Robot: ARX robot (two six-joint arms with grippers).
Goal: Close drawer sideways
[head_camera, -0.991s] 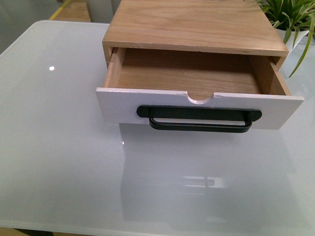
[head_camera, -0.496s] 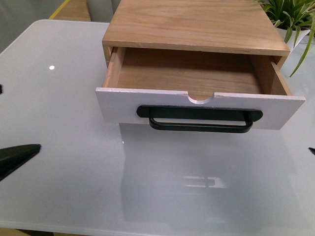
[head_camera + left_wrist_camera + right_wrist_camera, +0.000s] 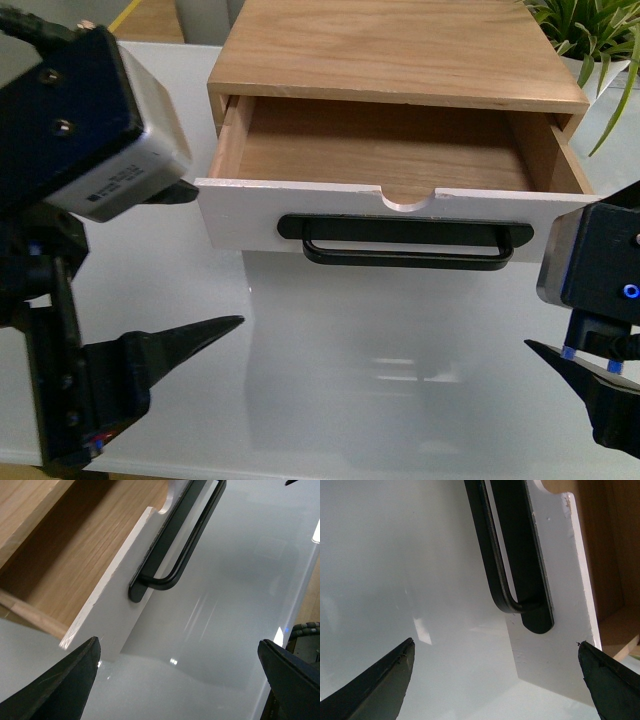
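With left tool (image 3: 177, 642) and right tool (image 3: 496, 642) both spread wide, press the mid-frame drawer (image 3: 250, 215) front squarely, avoiding skew.

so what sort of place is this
Probably an indoor lab or office test bench: a glossy white table holds a small wooden cabinet with its drawer pulled open, and a green plant stands at the far right.

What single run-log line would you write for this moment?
drawer: open | left gripper: open, by left end | right gripper: open, by right end | contact: none | push: not begun
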